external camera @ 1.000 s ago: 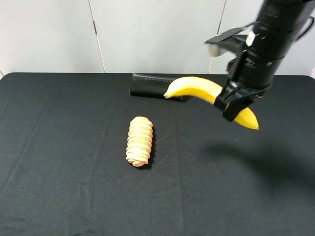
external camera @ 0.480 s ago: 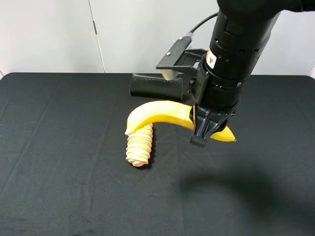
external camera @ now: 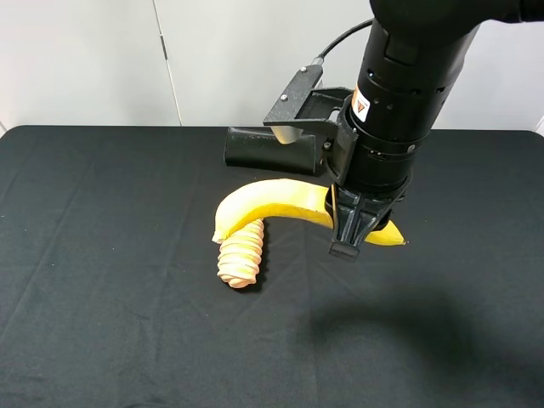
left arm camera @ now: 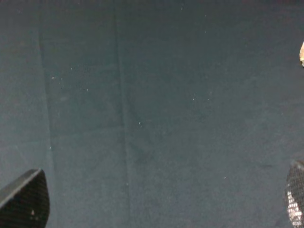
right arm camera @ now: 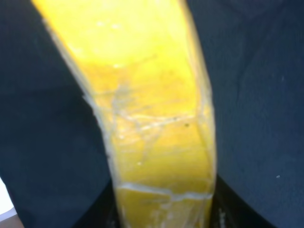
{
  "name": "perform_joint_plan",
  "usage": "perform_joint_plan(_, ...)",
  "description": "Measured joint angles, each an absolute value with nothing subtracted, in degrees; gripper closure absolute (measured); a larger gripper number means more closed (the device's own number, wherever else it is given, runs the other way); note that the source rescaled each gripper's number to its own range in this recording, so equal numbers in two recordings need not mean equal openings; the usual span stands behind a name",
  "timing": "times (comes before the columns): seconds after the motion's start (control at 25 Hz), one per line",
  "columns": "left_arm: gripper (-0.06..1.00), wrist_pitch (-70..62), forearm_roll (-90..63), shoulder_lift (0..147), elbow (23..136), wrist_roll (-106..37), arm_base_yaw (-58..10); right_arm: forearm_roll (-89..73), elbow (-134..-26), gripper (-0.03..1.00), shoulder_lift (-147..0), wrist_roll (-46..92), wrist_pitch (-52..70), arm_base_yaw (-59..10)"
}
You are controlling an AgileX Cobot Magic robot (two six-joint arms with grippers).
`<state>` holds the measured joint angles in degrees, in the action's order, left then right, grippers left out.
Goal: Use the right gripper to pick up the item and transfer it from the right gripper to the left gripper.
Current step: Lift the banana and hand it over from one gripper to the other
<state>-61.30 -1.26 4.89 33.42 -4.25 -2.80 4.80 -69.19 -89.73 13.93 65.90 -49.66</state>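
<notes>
The yellow banana [external camera: 272,202] hangs in the air above the black table, near the middle of the exterior view. My right gripper [external camera: 353,229] is shut on it near its right end. Its free left end hangs over the top of the ridged orange-tan roll [external camera: 240,253]. In the right wrist view the banana [right arm camera: 152,118] fills the frame between the fingers. My left gripper [left arm camera: 160,199] shows only in the left wrist view. Its two fingertips [left arm camera: 26,199] stand wide apart, open and empty, over bare black cloth. The left arm is out of the exterior view.
A black oblong case [external camera: 263,150] lies at the back of the table, partly behind the right arm. The roll lies on the black tablecloth [external camera: 102,255] left of centre. A sliver of the roll [left arm camera: 301,53] shows at the edge of the left wrist view.
My right arm has carried the banana from the right side towards the middle and closer to the camera. In the last half second it barely moved.
</notes>
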Motion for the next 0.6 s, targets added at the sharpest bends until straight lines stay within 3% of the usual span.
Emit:
perform_joint_plan(0.36, -0.04, -60.46, -9.26, 20.23, 38.94, -19.71, -3.06, 4.16, -71.11, 0.96, -89.73, 14.04, 68.89, -49.66)
perform_joint_plan(0.6, -0.04, -53.75, -15.05, 27.26, 38.94, -25.56, -8.95, 2.45, -77.57, 0.96, -89.73, 14.09, 69.30, -49.66)
